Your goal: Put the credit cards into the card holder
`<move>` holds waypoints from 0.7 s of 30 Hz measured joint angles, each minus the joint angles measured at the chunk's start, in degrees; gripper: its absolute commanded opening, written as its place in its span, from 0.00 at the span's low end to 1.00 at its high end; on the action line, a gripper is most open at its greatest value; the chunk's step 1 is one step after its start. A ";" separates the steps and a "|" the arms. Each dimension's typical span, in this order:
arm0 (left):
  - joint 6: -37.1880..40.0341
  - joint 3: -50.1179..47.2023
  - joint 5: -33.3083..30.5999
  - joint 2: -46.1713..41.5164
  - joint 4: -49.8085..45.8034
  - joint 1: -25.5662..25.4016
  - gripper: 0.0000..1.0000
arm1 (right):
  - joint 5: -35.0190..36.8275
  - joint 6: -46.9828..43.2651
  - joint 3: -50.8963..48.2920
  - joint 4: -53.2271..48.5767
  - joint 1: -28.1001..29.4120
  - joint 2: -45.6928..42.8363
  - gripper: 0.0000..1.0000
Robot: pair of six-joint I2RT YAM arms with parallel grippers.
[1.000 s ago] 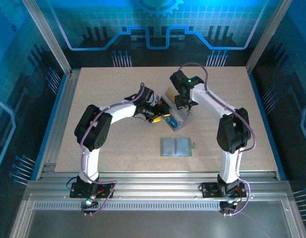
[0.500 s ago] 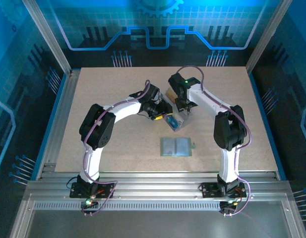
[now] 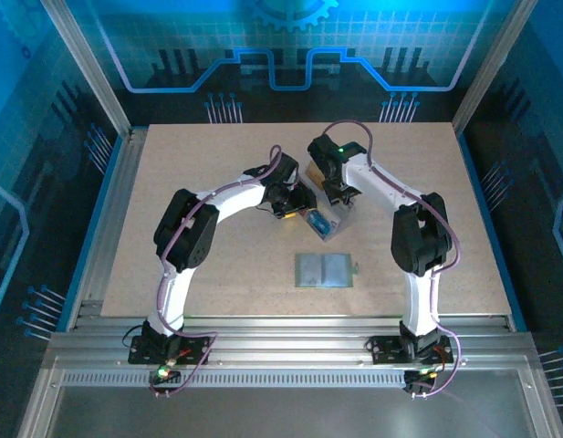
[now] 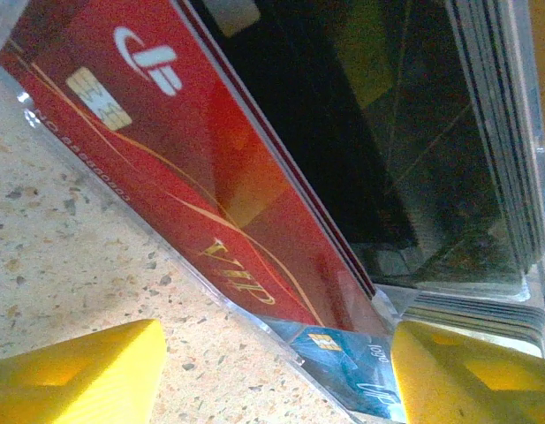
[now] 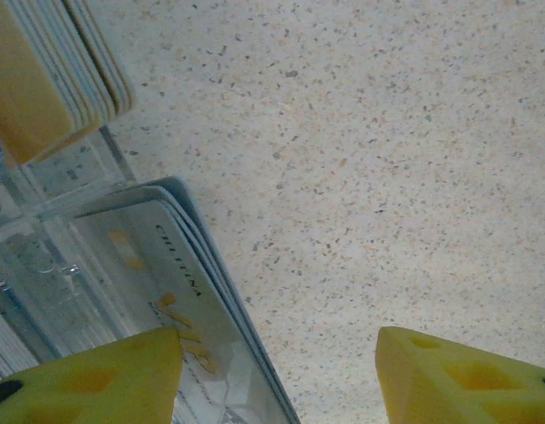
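Both tools stand open, holding nothing: my left tool (image 4: 276, 358) hangs over the clear tray (image 4: 26, 110) by the red credit cards (image 4: 166, 150), my right tool (image 5: 276, 371) beside the pale credit cards (image 5: 166, 283). Sage-green card holder (image 3: 325, 270) lies flat on the worktop (image 3: 190, 164), apart.

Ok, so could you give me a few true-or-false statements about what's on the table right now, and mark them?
1. The green wallet lies flat on the table, touched by neither arm. True.
2. The right arm's jaws are clamped on a card. False: they stand open, holding nothing.
3. The red card reads VIP. True.
4. The red card lies inside the wallet. False: it sits in the clear tray, beside black cards.
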 measured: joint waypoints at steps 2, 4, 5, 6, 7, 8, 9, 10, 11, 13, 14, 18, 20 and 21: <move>0.02 0.00 -0.35 0.00 0.09 0.00 0.69 | 0.44 -0.33 0.33 -0.17 0.04 0.24 0.60; 0.07 0.00 -0.48 0.00 0.17 -0.07 0.69 | 0.81 -0.63 0.57 -0.39 0.20 0.35 0.58; 0.13 0.00 -0.61 0.00 0.17 -0.07 0.69 | 1.05 -0.85 0.63 -0.42 0.24 0.37 0.57; 0.15 0.00 -0.66 0.00 0.20 -0.07 0.69 | 1.20 -0.94 0.72 -0.48 0.26 0.37 0.55; 0.15 -0.02 -0.66 0.00 0.22 -0.07 0.69 | 1.22 -1.11 0.87 -0.59 0.26 0.37 0.53; 0.15 -0.07 -0.68 0.00 0.33 -0.07 0.69 | 1.22 -1.33 0.94 -0.59 0.26 0.37 0.52; 0.15 -0.20 -0.68 0.00 0.55 -0.07 0.69 | 1.27 -1.51 1.03 -0.61 0.26 0.37 0.51; 0.15 -0.33 -0.66 0.00 0.79 -0.07 0.69 | 1.22 -1.66 1.09 -0.63 0.26 0.37 0.49; 0.17 -0.37 -0.66 0.00 0.96 -0.07 0.69 | 1.22 -1.75 1.14 -0.70 0.31 0.37 0.48; 0.17 -0.46 -0.66 0.00 1.29 -0.07 0.69 | 1.40 -2.01 1.42 -0.85 0.31 0.37 0.46; 0.15 -0.55 -0.66 0.00 1.40 -0.07 0.69 | 1.49 -2.14 1.60 -0.90 0.31 0.37 0.45; 0.17 -0.74 -0.61 0.00 1.73 -0.07 0.69 | 1.88 -2.36 2.21 -1.03 0.31 0.37 0.42; 0.17 -0.79 -0.61 0.00 1.79 -0.07 0.69 | 2.03 -2.40 2.27 -1.03 0.31 0.37 0.40; 0.17 -0.85 -0.61 0.00 1.90 -0.07 0.69 | 2.03 -2.43 2.29 -1.05 0.31 0.37 0.39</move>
